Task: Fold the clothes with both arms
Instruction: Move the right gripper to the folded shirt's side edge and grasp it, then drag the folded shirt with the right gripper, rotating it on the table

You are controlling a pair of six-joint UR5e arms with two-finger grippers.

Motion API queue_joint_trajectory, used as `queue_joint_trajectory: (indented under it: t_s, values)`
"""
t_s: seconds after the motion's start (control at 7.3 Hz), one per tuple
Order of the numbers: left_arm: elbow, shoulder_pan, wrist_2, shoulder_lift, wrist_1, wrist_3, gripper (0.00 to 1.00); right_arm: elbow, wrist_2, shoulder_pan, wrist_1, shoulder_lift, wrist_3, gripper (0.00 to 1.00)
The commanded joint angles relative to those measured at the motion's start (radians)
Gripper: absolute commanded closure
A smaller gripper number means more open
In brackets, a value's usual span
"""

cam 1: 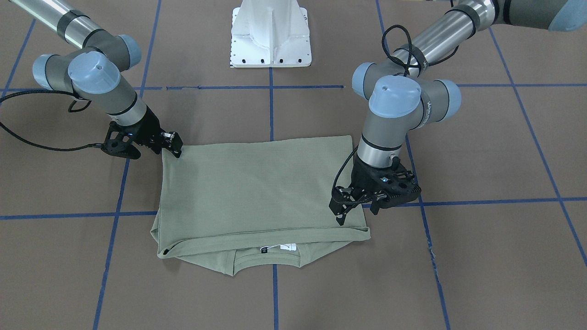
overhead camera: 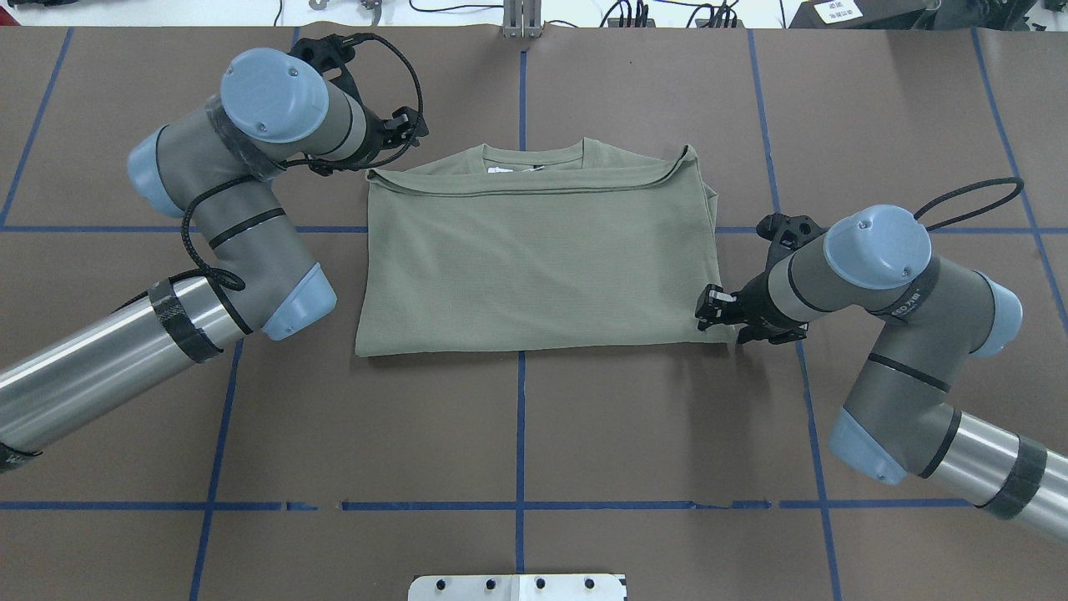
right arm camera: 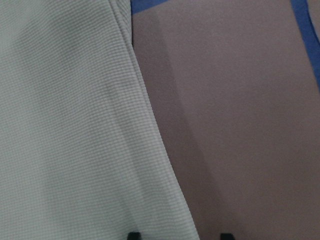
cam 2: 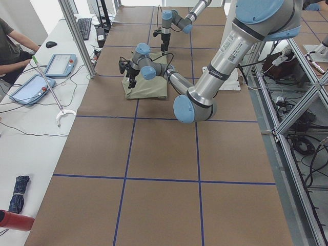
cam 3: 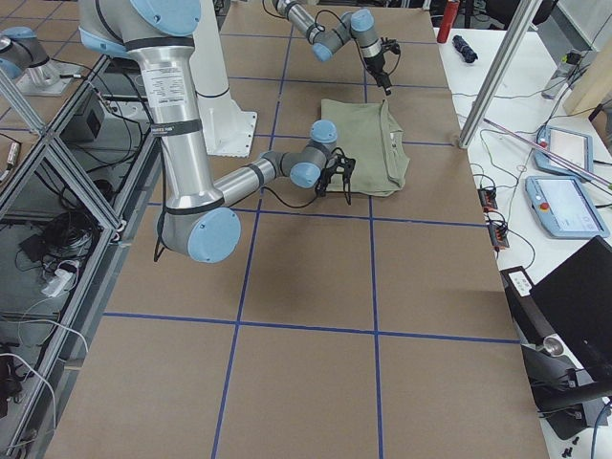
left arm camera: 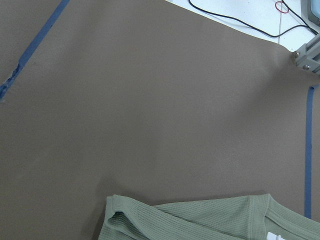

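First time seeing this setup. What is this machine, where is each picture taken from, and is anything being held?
Two jointed robot arms, left and right, work at a brown table marked with blue tape. Four pictures come from fixed cameras: one facing the robot, one over its shoulders, one at each table end. Two come from wrist cameras. A green knit shirt lies folded into a rectangle. The right gripper is open, straddling the shirt's edge at one corner. The left gripper is at the diagonally opposite corner and looks open. Nothing is held.
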Motion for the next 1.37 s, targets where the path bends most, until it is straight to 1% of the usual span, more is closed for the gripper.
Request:
queue_joint_trajectory:
  t_s: [0.0,0.14,0.27,0.41,0.55,0.68,0.82,0.96,1.1,1.23]
  values:
    - [0.000,-0.001,0.000,0.003,-0.001,-0.001,0.00,0.003,0.012,0.000,-0.004,0.001,-0.001,1.00]
    - [0.000,-0.001,0.000,0.003,-0.001,-0.001,0.00,0.012,0.036,0.003,-0.004,0.001,-0.001,1.00]
    - [0.000,-0.001,0.000,0.003,0.001,0.001,0.00,0.044,0.054,0.009,-0.004,-0.011,-0.001,1.00]
    - [-0.002,-0.001,0.000,0.002,0.001,-0.001,0.00,0.105,0.056,0.012,-0.005,-0.062,-0.001,1.00]
    - [-0.002,-0.001,0.002,0.003,0.001,-0.001,0.00,0.209,0.062,-0.003,-0.005,-0.175,-0.001,1.00]
    - [-0.002,-0.001,0.003,0.006,0.001,-0.001,0.00,0.292,0.084,-0.028,-0.005,-0.277,0.000,1.00]
    - [-0.008,-0.001,0.008,0.006,0.001,-0.004,0.00,0.353,0.091,-0.066,-0.005,-0.357,0.000,1.00]
    - [-0.029,0.001,0.052,0.005,0.004,-0.009,0.00,0.421,0.119,-0.127,-0.004,-0.448,0.002,1.00]
    - [-0.041,0.001,0.055,0.009,0.006,-0.010,0.00,0.469,0.140,-0.214,-0.002,-0.516,0.003,1.00]
    - [-0.058,0.002,0.057,0.020,0.006,-0.010,0.00,0.492,0.150,-0.334,0.004,-0.565,0.003,1.00]
